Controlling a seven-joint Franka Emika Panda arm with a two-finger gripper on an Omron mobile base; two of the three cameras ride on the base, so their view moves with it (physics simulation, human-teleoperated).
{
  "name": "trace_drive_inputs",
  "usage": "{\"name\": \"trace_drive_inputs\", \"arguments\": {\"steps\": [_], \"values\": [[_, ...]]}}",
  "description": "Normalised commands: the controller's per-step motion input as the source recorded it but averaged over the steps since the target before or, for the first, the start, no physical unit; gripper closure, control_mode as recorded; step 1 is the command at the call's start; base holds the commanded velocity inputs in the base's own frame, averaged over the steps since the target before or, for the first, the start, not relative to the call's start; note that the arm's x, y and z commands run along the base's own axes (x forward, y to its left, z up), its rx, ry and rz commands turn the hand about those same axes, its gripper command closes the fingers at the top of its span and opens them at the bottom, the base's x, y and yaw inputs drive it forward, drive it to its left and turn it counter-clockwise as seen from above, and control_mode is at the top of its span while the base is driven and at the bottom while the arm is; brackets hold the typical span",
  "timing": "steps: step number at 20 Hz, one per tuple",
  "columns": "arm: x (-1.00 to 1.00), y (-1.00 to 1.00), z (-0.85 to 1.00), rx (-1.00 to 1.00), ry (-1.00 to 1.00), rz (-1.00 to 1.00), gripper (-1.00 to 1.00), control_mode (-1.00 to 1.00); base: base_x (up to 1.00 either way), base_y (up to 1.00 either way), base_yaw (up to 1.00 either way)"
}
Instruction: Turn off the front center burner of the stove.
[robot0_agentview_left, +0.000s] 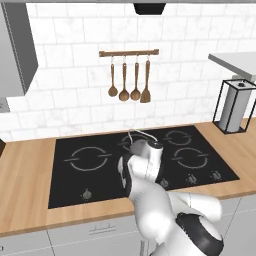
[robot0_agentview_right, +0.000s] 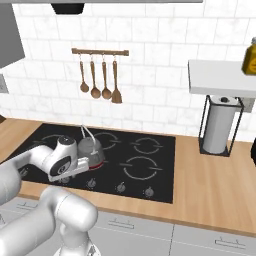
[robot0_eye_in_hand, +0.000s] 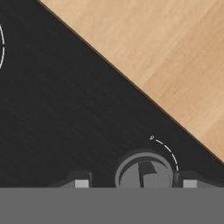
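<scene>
1. Between the fingertips (robot0_eye_in_hand: 82, 183), low in the hand view, sits a knob (robot0_eye_in_hand: 144, 174), round and silvery, with a dial arc of white dashes curving round its upper right.
2. Gripper (robot0_eye_in_hand: 135, 184): fingers spread, one tip on each side of the knob, nothing gripped. Whether the pads touch the knob cannot be told.
3. Knob lies straight ahead along the gripper's line, a little off-centre toward the right tip. Its raised bar looks roughly crosswise to the finger gap; low confidence.
4. Stove (robot0_agentview_right: 150, 187): black glass. Its wood counter (robot0_eye_in_hand: 166, 57) edge runs diagonally just beyond the knob.
5. Burner (robot0_agentview_right: 98, 162) glows red under a kettle (robot0_agentview_right: 89, 147), beyond the hand, past the knob row.
6. Judgement: hand is aligned on a control; next is closing on it and twisting toward the arc's end mark. Which burner this knob governs cannot be confirmed.
</scene>
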Motion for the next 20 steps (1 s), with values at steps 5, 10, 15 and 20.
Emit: {"name": "trace_drive_inputs", "arguments": {"steps": [5, 10, 15, 20], "values": [[0.00, 0.00, -0.10, 0.07, 0.18, -1.00, 1.00, -1.00, 0.00, 0.00, 0.00], [-0.01, 0.00, -0.20, 0.04, 0.21, -1.00, 1.00, -1.00, 0.00, 0.00, 0.00], [0.00, 0.00, -0.34, 0.00, 0.14, -1.00, 1.00, -1.00, 0.00, 0.00, 0.00], [0.00, 0.00, -0.36, 0.00, 0.14, -1.00, 1.00, -1.00, 0.00, 0.00, 0.00]]}}
